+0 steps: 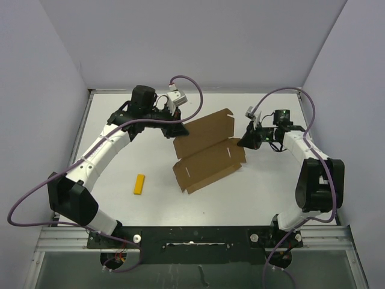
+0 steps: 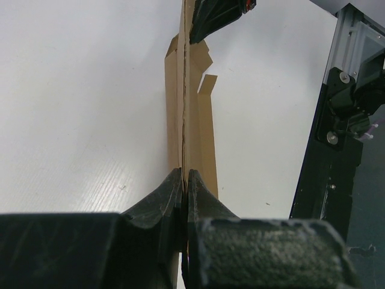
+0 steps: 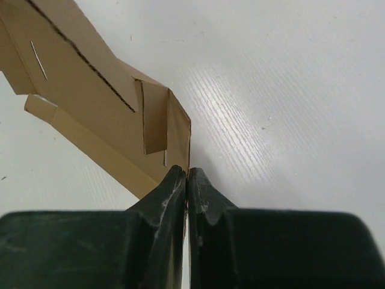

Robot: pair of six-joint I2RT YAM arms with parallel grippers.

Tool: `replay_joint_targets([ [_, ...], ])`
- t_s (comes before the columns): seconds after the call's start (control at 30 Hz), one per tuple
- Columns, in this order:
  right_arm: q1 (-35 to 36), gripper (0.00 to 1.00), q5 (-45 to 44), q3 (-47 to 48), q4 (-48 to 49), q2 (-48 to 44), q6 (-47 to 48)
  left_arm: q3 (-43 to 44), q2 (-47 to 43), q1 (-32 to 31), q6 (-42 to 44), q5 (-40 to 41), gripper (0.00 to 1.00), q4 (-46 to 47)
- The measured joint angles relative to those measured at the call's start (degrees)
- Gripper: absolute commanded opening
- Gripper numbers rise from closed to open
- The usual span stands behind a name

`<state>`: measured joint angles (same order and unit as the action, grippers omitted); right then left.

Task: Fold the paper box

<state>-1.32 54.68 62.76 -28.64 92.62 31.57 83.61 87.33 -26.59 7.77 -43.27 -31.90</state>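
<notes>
The paper box (image 1: 207, 158) is a brown cardboard sheet with creases and slots, partly folded and held up between both arms at mid-table. My left gripper (image 1: 172, 130) is shut on its left edge. In the left wrist view the cardboard (image 2: 198, 138) runs edge-on away from the pinching jaws of that gripper (image 2: 184, 176). My right gripper (image 1: 245, 142) is shut on the box's right corner. The right wrist view shows that gripper (image 3: 187, 172) clamped on a flap corner of the box (image 3: 90, 102). Its dark fingers (image 2: 210, 18) also show at the top of the left wrist view.
A small yellow bar (image 1: 139, 184) lies on the white table to the left of the box. Grey walls close in the table's far and side edges. A black rail (image 1: 192, 233) with the arm bases runs along the near edge.
</notes>
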Motion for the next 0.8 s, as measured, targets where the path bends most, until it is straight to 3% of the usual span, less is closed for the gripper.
replay_joint_targets([
  [0.2,0.31,0.0,-0.17,-6.71,9.49,-6.12,-4.46,1.01,-0.2,-0.09,0.02,0.13,0.0,-0.35],
  [0.37,0.63,0.0,-1.36,-15.23,23.58,-10.62,-10.95,2.32,-0.24,-0.94,-0.04,1.11,0.0,-0.94],
  [0.8,3.96,0.0,-6.05,-28.44,50.23,-11.1,-18.93,-0.5,-0.52,-1.66,-3.13,2.8,0.0,-1.09],
])
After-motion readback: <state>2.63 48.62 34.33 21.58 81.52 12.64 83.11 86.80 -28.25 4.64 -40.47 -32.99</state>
